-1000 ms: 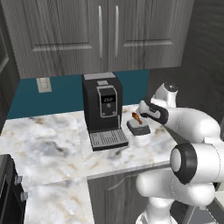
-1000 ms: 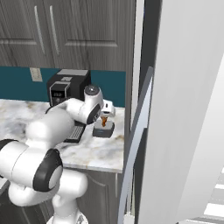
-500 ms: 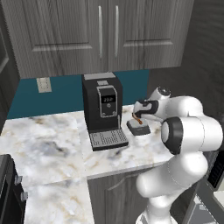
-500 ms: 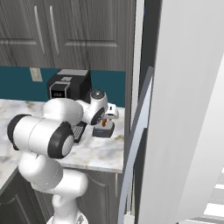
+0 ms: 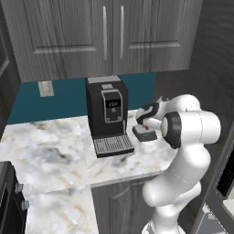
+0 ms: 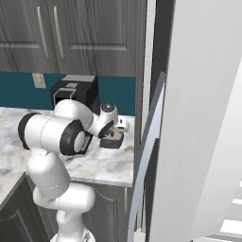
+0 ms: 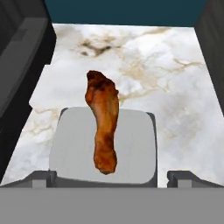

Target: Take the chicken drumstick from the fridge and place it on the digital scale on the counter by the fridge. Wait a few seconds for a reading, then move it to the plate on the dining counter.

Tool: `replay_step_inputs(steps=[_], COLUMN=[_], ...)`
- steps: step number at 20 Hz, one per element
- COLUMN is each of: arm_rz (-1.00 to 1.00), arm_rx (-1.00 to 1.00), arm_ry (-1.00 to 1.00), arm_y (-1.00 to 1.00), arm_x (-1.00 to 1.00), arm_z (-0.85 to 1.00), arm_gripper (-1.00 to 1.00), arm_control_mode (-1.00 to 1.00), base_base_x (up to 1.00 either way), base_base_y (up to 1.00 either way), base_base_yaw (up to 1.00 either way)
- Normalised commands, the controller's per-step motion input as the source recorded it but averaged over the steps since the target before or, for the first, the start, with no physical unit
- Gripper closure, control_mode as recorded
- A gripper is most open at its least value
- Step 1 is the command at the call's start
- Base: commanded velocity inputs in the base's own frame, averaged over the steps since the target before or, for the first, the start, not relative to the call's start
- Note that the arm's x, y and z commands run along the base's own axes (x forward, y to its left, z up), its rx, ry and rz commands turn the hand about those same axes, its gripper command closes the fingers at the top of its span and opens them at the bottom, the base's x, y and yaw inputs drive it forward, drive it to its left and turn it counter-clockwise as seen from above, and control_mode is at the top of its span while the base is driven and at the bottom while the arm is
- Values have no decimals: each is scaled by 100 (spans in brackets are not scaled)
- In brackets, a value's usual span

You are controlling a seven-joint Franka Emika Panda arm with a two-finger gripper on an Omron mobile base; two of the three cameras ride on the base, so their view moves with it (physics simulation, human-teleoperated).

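Note:
The orange-brown chicken drumstick lies lengthwise on the flat grey digital scale, its thick end pointing toward the back wall. My gripper hovers just above it, open, with one fingertip on each side of the scale's near edge and nothing touching the meat. From the base views the gripper hangs over the drumstick on the scale, which sits on the marble counter beside the fridge. The drumstick, the scale and the gripper also appear from the right.
A tall black coffee machine stands on the counter just left of the scale, its drip tray close by. The open fridge door juts out on the right. Dark cabinets hang overhead.
The arm's elbow has swung in closer to the counter. The hand has stayed over the scale with open jaws, and the drumstick has not moved.

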Motion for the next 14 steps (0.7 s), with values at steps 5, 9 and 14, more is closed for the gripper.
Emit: replay_step_inputs(steps=[5, 9, 14], arm_rz=[0, 0, 0], arm_rx=[0, 0, 0], arm_ry=[0, 0, 1], arm_y=[0, 0, 0], arm_x=[27, 33, 33], arm_z=[-30, -23, -29], arm_gripper=[-100, -100, -100], arm_control_mode=[-100, -100, -100], base_base_x=[0, 0, 0], base_base_y=[0, 0, 0], base_base_yaw=[0, 0, 0])
